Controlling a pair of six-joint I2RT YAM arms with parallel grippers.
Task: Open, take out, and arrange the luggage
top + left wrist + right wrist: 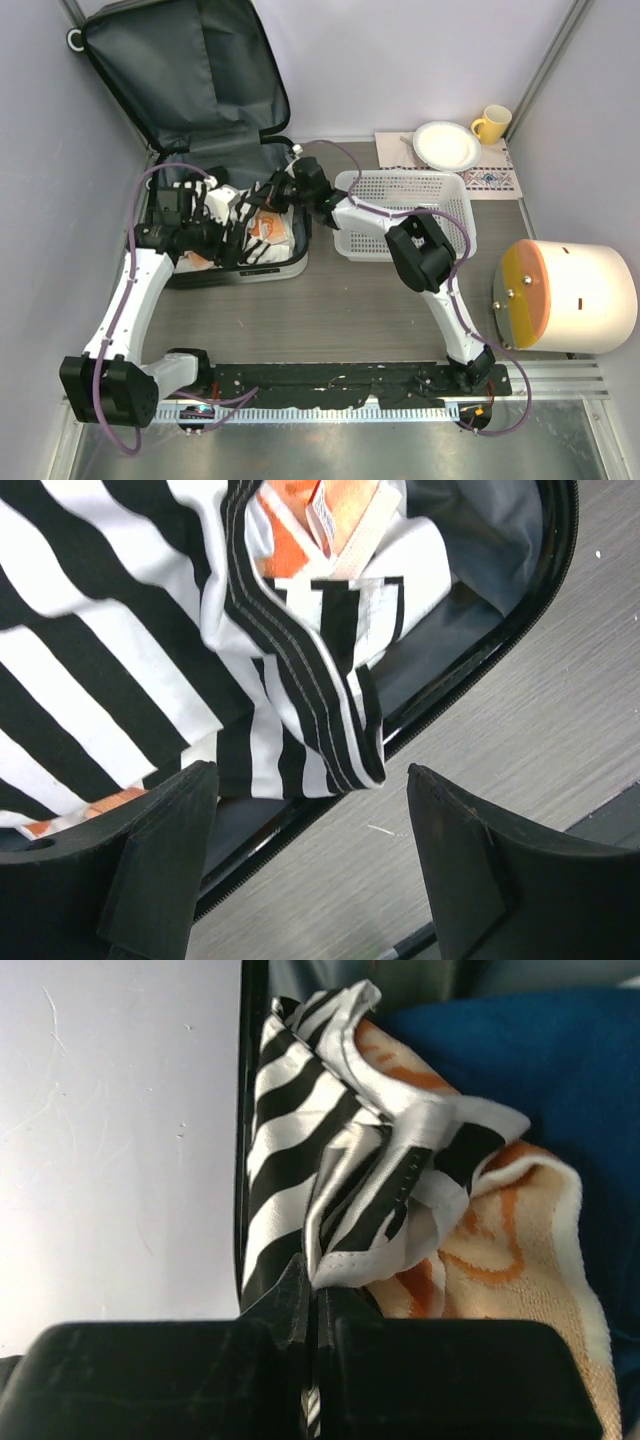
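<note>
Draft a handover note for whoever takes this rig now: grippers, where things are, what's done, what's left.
Left gripper: open, over the rim of the suitcase, holding nothing.
Right gripper: shut on a fold of the striped cloth.
Suitcase: left side of the table, lid up; striped cloth, orange towel and blue fabric inside.
Done: suitcase opened.
Left: lift the contents out and arrange them, perhaps in the white basket beside it.
</note>
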